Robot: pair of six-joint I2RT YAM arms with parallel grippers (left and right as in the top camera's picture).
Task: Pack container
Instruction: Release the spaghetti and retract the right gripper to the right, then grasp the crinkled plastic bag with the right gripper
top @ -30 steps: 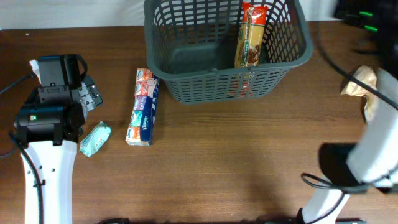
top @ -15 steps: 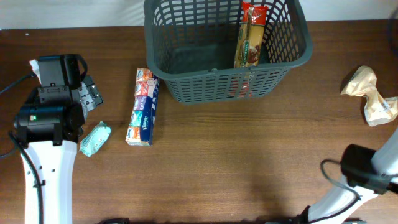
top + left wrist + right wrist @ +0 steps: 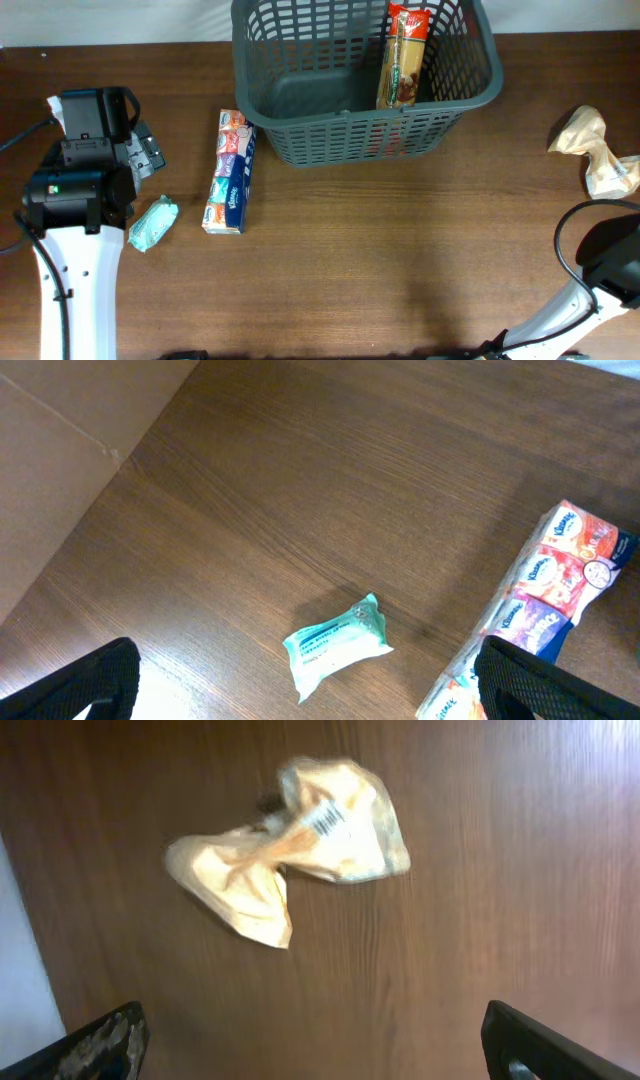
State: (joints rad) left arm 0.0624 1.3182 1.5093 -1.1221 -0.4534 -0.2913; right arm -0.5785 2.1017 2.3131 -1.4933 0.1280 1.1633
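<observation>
Two sets of fingers, both spread wide, both empty. At the left gripper (image 3: 305,652), wipes (image 3: 335,643) sit in line between the tips, untouched, with tissues (image 3: 545,590) just off one finger. Risk: a skewed close nudges the tissues or squeezes the soft pack out. At the right gripper (image 3: 310,1012), a crumpled bag (image 3: 290,855) lies ahead with the table (image 3: 450,920) edge near it; a push could slide it off. The basket (image 3: 345,118) is between the two, pasta (image 3: 403,62) to one side, free floor beside it.

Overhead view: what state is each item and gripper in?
basket: upright on the table
pasta packet: inside the basket, propped on end
tissue pack: flat on the table, outside
teal packet: flat on the table, outside
tan bag: crumpled, on the table, outside
left gripper: open, empty
right gripper: open, empty
</observation>
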